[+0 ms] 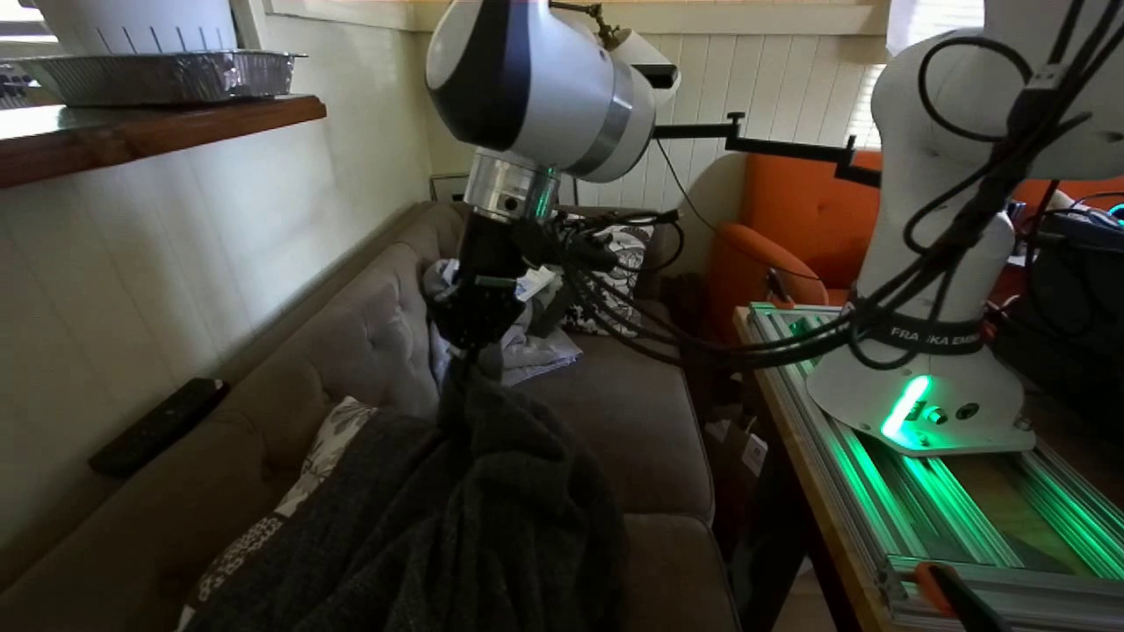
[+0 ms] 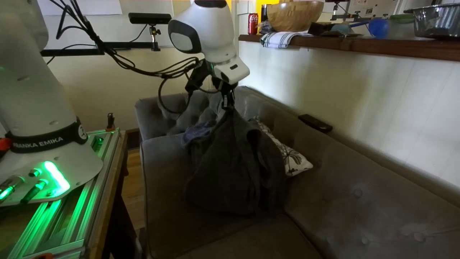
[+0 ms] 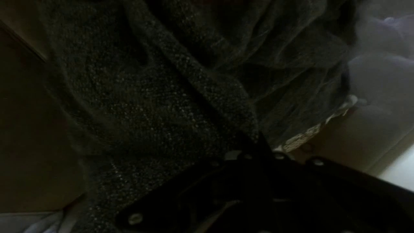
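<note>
A dark grey knitted blanket (image 1: 536, 500) hangs in folds from my gripper (image 1: 471, 353), which is shut on a pinched peak of it. In an exterior view the blanket (image 2: 233, 172) drapes like a tent down to the seat of the grey sofa (image 2: 165, 172), with the gripper (image 2: 228, 105) pointing down at its top. The dim wrist view has the blanket (image 3: 145, 97) filling much of the picture, and the fingertips of the gripper (image 3: 254, 142) meet on its cloth. A patterned pillow (image 2: 296, 162) leans on the backrest, partly covered by the blanket.
Rumpled light cloth (image 1: 540, 355) and another patterned pillow (image 1: 619, 263) lie at the sofa's far end. A black remote-like object (image 2: 315, 123) rests on top of the backrest. A wooden shelf (image 2: 377, 46) juts from the wall. The arm's work table (image 1: 790, 456) stands beside the sofa.
</note>
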Robot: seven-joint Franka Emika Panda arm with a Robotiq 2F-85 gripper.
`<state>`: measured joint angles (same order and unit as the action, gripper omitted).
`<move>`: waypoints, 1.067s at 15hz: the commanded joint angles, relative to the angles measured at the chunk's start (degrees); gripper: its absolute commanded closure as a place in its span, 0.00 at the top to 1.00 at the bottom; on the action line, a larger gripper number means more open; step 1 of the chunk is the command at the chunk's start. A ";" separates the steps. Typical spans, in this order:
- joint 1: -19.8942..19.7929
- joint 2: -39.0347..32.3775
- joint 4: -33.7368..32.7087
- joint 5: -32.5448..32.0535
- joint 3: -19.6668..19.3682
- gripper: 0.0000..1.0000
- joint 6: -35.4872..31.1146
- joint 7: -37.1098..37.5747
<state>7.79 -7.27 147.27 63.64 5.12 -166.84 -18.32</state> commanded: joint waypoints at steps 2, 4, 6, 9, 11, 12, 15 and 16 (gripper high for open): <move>5.89 6.84 3.51 -19.92 4.64 0.01 -4.33 14.19; 7.26 8.25 3.11 -29.10 6.48 0.01 -4.26 18.93; 6.94 5.36 1.47 -25.38 6.16 0.04 -3.86 16.88; 7.39 6.43 1.78 -26.88 6.62 0.04 -3.86 17.70; 7.32 6.45 1.90 -27.02 6.44 0.01 -3.86 17.69; 7.17 6.42 0.93 -28.86 6.18 0.01 -2.76 17.49; 5.41 6.85 -3.10 -45.47 5.93 0.01 2.10 20.28; 5.17 7.27 -4.49 -50.06 5.75 0.01 4.48 20.91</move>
<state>14.11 -1.04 147.13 24.63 11.18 -168.43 0.67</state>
